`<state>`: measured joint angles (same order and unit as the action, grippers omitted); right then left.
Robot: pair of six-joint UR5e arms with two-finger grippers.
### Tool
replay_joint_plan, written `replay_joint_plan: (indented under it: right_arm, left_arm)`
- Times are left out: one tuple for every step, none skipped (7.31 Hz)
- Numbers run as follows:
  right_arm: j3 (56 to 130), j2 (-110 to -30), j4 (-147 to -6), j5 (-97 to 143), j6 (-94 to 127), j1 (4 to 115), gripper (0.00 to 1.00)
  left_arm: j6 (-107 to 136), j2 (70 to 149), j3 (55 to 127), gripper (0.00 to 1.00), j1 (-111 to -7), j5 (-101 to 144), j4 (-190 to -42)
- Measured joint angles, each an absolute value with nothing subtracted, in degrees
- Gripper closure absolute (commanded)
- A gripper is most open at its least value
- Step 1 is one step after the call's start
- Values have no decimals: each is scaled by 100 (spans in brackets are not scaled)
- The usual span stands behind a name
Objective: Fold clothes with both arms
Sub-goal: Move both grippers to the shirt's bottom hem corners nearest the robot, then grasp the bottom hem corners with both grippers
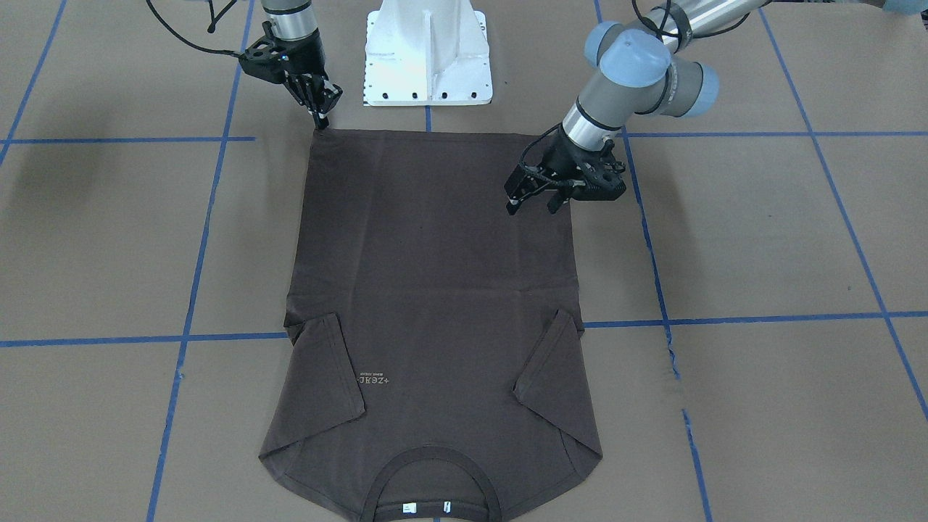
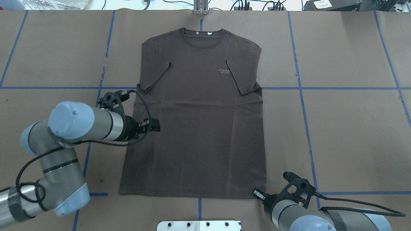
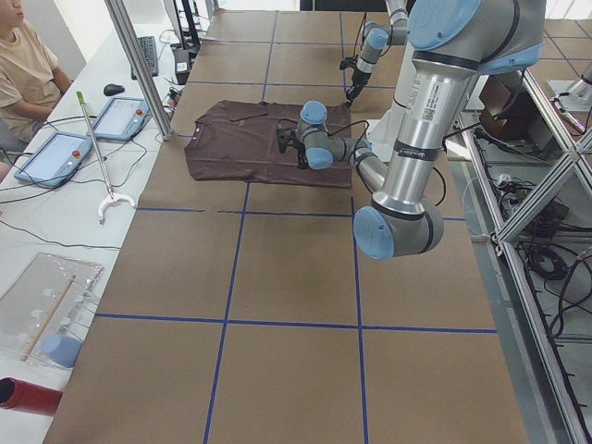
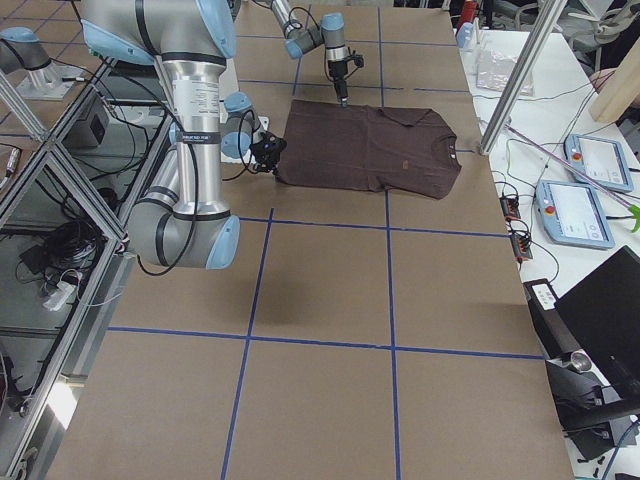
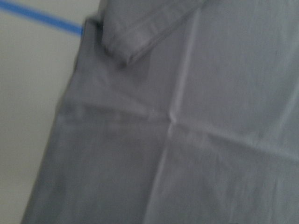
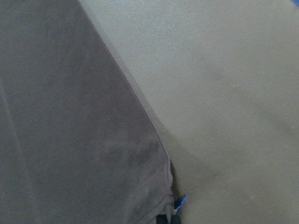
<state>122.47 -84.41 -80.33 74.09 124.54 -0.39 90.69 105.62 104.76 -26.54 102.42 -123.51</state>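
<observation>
The dark brown T-shirt lies flat, front up, on the brown table with both sleeves folded inward. Its collar is on the side away from the robot's base. My left gripper is open and hovers just above the shirt's side edge, a little way up from the hem, holding nothing. At the opposite hem corner, my right gripper has its fingers together on the cloth. In the right wrist view that corner looks puckered. The left wrist view shows cloth and a folded sleeve.
The white pedestal base stands just behind the hem. Blue tape lines grid the brown table. In the exterior left view a seated person, tablets and a metal post line the left table edge.
</observation>
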Motion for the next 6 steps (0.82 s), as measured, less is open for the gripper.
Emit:
replay_joint_plan:
  right_arm:
    - [12314,-8452,-8033,7411,12454,-37,100]
    - [12366,-8469,-8033,7419,12454,-36,100]
    - [12389,-8472,-8033,7426,12454,-37,100]
    - [12397,-8466,-8033,7427,12454,-38,100]
    - [12399,-8460,-8033,7427,12456,-38,100]
    - [12401,-8452,-8033,7425,12460,-37,100]
  left_arm:
    - [9253,10032,10970,11,-2257,9885,-12259]
    - [9480,9631,11310,14,-1867,9564,-12153]
    - [9683,9452,11472,15,-1571,9364,-12002]
    - [9840,9389,11594,17,-1358,9266,-11789]
    - [9920,9364,11701,17,-1197,9222,-11568]
    - [9955,9350,11745,19,-1086,9200,-11437]
